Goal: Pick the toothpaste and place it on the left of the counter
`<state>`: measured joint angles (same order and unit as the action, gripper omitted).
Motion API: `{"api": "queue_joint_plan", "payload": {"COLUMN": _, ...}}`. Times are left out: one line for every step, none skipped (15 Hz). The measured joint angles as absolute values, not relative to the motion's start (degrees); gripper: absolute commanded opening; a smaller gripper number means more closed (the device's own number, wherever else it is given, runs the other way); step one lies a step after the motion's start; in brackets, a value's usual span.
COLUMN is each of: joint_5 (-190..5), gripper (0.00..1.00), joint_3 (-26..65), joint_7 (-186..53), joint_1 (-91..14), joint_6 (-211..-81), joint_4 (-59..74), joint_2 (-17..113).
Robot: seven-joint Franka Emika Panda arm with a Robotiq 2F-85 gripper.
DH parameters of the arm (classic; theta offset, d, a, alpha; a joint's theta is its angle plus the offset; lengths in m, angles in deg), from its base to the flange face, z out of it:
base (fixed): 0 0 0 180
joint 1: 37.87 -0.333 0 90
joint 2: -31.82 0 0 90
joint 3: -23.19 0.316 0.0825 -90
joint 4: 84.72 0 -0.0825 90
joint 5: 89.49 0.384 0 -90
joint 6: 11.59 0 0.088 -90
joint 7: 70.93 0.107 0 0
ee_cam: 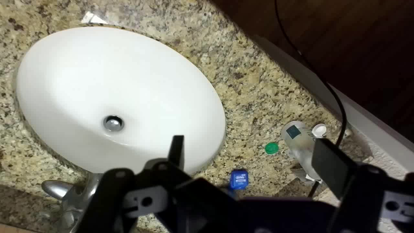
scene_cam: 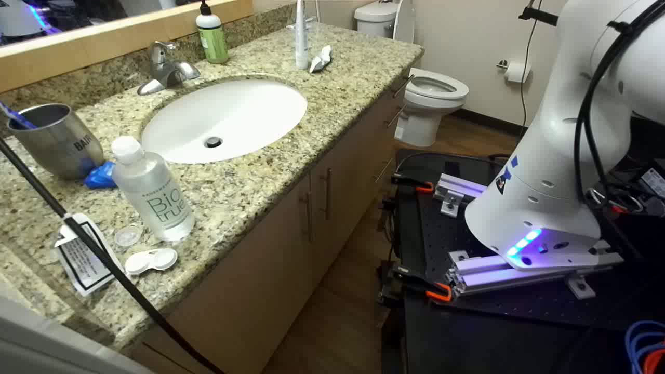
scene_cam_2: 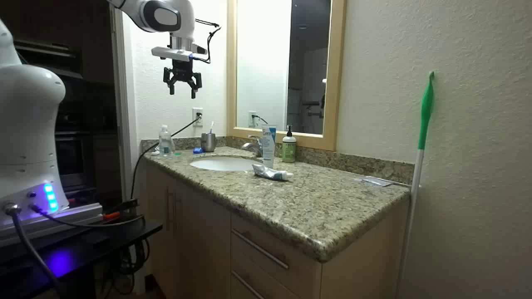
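The toothpaste is a small crumpled whitish-grey tube that lies beyond the sink in the first exterior view and on its near right side in the second. It lies on the speckled granite counter (scene_cam_2: 316,207), beside the tall white upright tube (scene_cam: 301,41). A white piece at the upper left of the wrist view may be part of it; I cannot tell. My gripper (scene_cam_2: 183,92) is open with nothing between its fingers. It hangs high above the counter, over the bottle end, away from the toothpaste. The wrist view shows its fingers (ee_cam: 249,152) wide apart.
The white sink (scene_cam: 228,119) and tap (scene_cam: 165,70) lie between the toothpaste and the bottle end. A clear bottle (scene_cam: 153,192), metal cup (scene_cam: 57,140), blue floss box (ee_cam: 239,179) and lens case (scene_cam: 150,261) stand there. A green soap bottle (scene_cam_2: 289,148) stands near the mirror.
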<state>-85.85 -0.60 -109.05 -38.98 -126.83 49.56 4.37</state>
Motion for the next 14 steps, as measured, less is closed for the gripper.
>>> {"api": "queue_joint_plan", "payload": {"joint_5": -85.85, "gripper": 1.0, "joint_3": -0.6, "joint_7": -109.05, "joint_1": -38.98, "joint_6": -126.83, "joint_4": 49.56, "joint_2": 4.37}}
{"api": "queue_joint_plan", "payload": {"joint_5": -85.82, "gripper": 1.0, "joint_3": -0.39, "joint_7": -109.05, "joint_1": -38.81, "joint_6": -126.81, "joint_4": 49.56, "joint_2": 4.37}}
{"api": "queue_joint_plan", "payload": {"joint_5": -85.82, "gripper": 1.0, "joint_3": -0.31, "joint_7": -107.87, "joint_1": -38.24, "joint_6": -126.94, "joint_4": 49.54, "joint_2": 4.65}}
{"api": "queue_joint_plan", "payload": {"joint_5": -85.95, "gripper": 1.0, "joint_3": -0.54, "joint_7": -106.47, "joint_1": -36.97, "joint_6": -127.94, "joint_4": 49.52, "joint_2": 5.6}}
{"api": "queue_joint_plan", "payload": {"joint_5": -86.02, "gripper": 1.0, "joint_3": -1.35, "joint_7": -106.05, "joint_1": -35.23, "joint_6": -129.51, "joint_4": 49.31, "joint_2": 7.27}}
{"api": "queue_joint_plan", "payload": {"joint_5": -86.01, "gripper": 1.0, "joint_3": -2.8, "joint_7": -106.06, "joint_1": -33.41, "joint_6": -130.92, "joint_4": 48.7, "joint_2": 9.38}}
{"api": "queue_joint_plan", "payload": {"joint_5": -86.0, "gripper": 1.0, "joint_3": -4.41, "joint_7": -106.13, "joint_1": -31.51, "joint_6": -132.17, "joint_4": 47.78, "joint_2": 11.6}}
{"api": "queue_joint_plan", "payload": {"joint_5": -85.94, "gripper": 1.0, "joint_3": -5.94, "joint_7": -106.18, "joint_1": -29.72, "joint_6": -133.54, "joint_4": 46.79, "joint_2": 13.74}}
{"api": "queue_joint_plan", "payload": {"joint_5": -85.77, "gripper": 1.0, "joint_3": -7.47, "joint_7": -106.21, "joint_1": -27.96, "joint_6": -134.62, "joint_4": 45.6, "joint_2": 15.81}}
{"api": "queue_joint_plan", "payload": {"joint_5": -85.22, "gripper": 1.0, "joint_3": -8.96, "joint_7": -106.21, "joint_1": -26.28, "joint_6": -135.23, "joint_4": 44.14, "joint_2": 17.99}}
{"api": "queue_joint_plan", "payload": {"joint_5": -84.58, "gripper": 1.0, "joint_3": -10.1, "joint_7": -106.51, "joint_1": -24.96, "joint_6": -135.28, "joint_4": 42.63, "joint_2": 19.9}}
{"api": "queue_joint_plan", "payload": {"joint_5": -84.16, "gripper": 1.0, "joint_3": -10.77, "joint_7": -106.73, "joint_1": -24.25, "joint_6": -135.28, "joint_4": 41.49, "joint_2": 21.3}}
{"api": "queue_joint_plan", "payload": {"joint_5": -83.96, "gripper": 1.0, "joint_3": -10.91, "joint_7": -106.73, "joint_1": -24.03, "joint_6": -135.28, "joint_4": 40.83, "joint_2": 22.11}}
{"api": "queue_joint_plan", "payload": {"joint_5": -83.88, "gripper": 1.0, "joint_3": -10.77, "joint_7": -106.66, "joint_1": -24.11, "joint_6": -135.28, "joint_4": 40.53, "joint_2": 22.46}}
